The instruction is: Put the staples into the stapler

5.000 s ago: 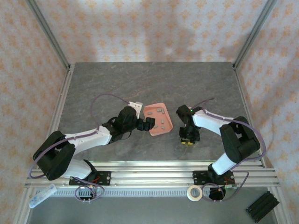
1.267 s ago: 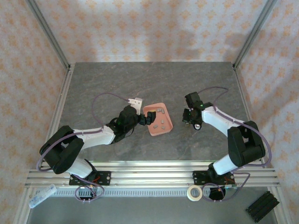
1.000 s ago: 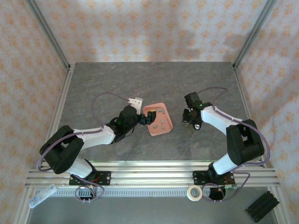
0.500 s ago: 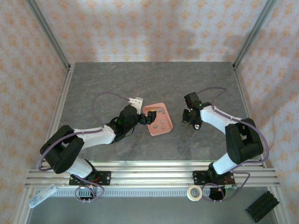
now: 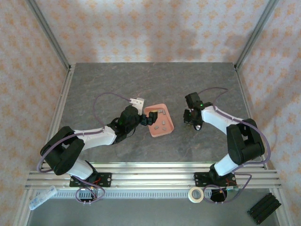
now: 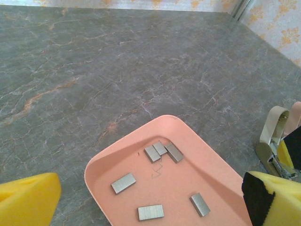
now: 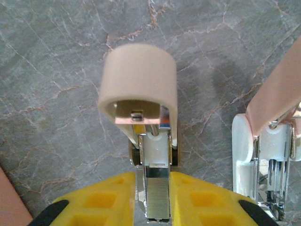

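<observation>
Grey marbled table (image 5: 141, 80) fills the overhead view, with the salmon tray (image 5: 162, 131) near its middle. The left gripper (image 5: 149, 119) reaches to the tray's left rim. The staples (image 5: 161, 121) show as small grey flecks inside the tray, too small to count. The right gripper (image 5: 192, 121) sits to the right of the tray and apart from it, pointed down at the table. Its own body hides whatever lies under it, and its jaws cannot be read from above.

From the left wrist, that gripper's yellow pads (image 6: 28, 200) show only as corners at the bottom left and bottom right of the frame, with the jaws spread wide and nothing between them but the tray. Six strips lie loose in the tray: three bunched at the far side and three spread nearer. At the right edge, on the table beyond the tray, stands a cream stubby piece (image 6: 276, 123) with a metal rail. Beside it is a pink sliver of the stapler (image 6: 296, 113), mostly cut off by the frame.

From the right wrist, the cream piece stands in the centre, its rail running down between the yellow pads (image 7: 99, 202). The pads lie against both sides of the rail with no gap visible, but the jaws are partly open around it and opening. The rail's lower end is just inside the bottom of the frame. The stapler stands just to the right, apart from the cream piece, and its pink arm and white body are cropped by the edge.
</observation>
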